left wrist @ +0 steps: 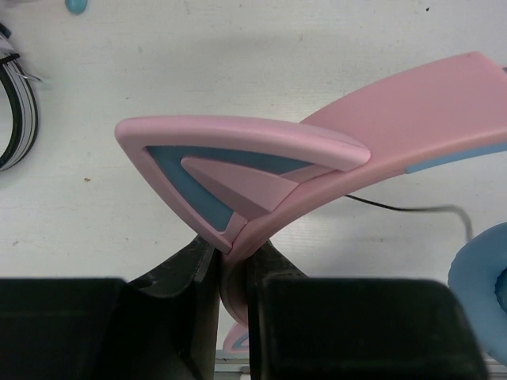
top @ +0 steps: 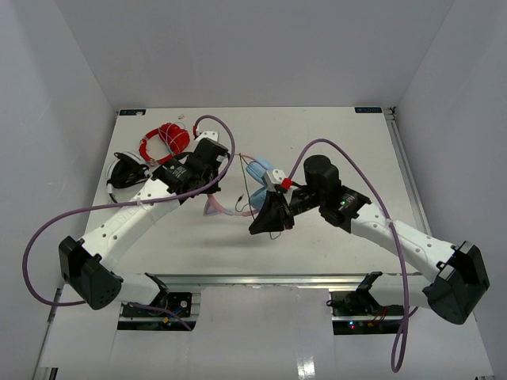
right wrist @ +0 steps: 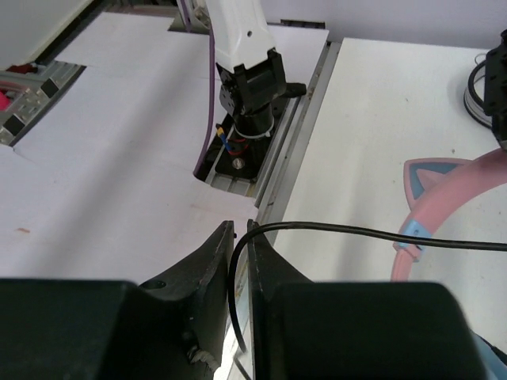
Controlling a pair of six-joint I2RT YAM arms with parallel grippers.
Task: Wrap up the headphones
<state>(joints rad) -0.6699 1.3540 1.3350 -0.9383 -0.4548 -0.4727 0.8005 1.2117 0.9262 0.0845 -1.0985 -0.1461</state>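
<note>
- The left gripper is clamped tight on the pink headband, its arm angled toward one o'clock.
- The right gripper is nearly closed around the thin cable, its arm stretched toward ten o'clock.

The top view looks down from above and behind the arms, taking in the whole white counter, both bases at the bottom edge and the side walls; it is the widest and farthest view.

The left wrist view sits very close over the left hand, facing along its fingers at the counter, with the pink band of the headphones crossing the middle of the frame.

The right wrist view looks past the right hand toward the near counter edge, where the left arm's base stands.

All three views share the headphones; the top view also shows both hands.
</note>
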